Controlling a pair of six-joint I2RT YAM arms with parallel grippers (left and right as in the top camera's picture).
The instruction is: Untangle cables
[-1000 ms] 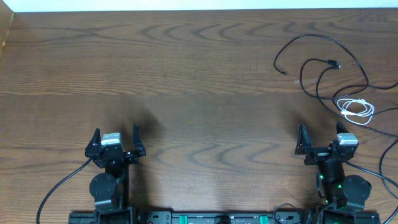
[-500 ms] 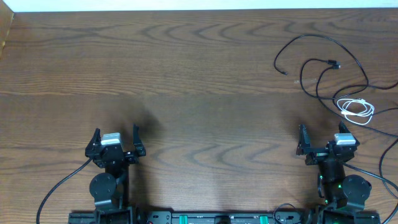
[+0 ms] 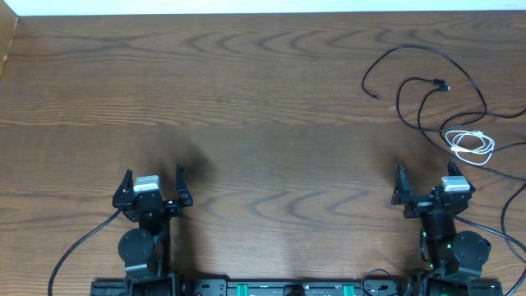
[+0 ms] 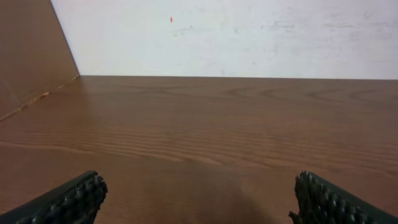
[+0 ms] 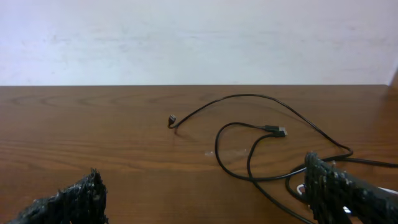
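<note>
Light is soft and even, falling from above. In the overhead view the surface (image 3: 263, 99) is sharp, its grain crisp, with a dim blurred shadow just ahead of each arm. The strip of wall (image 3: 263, 6) at the top is blown out to white. The wrist views are softer and slightly hazy. The fingers of the left hand (image 4: 198, 202) and right hand (image 5: 205, 199) show as near-black shapes at the bottom edge. The wood carries a mild sheen.

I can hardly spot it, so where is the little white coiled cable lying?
Overhead, the small white looped cable lies near the right edge of the wooden table, among thin black cables, just beyond the right tool.
</note>
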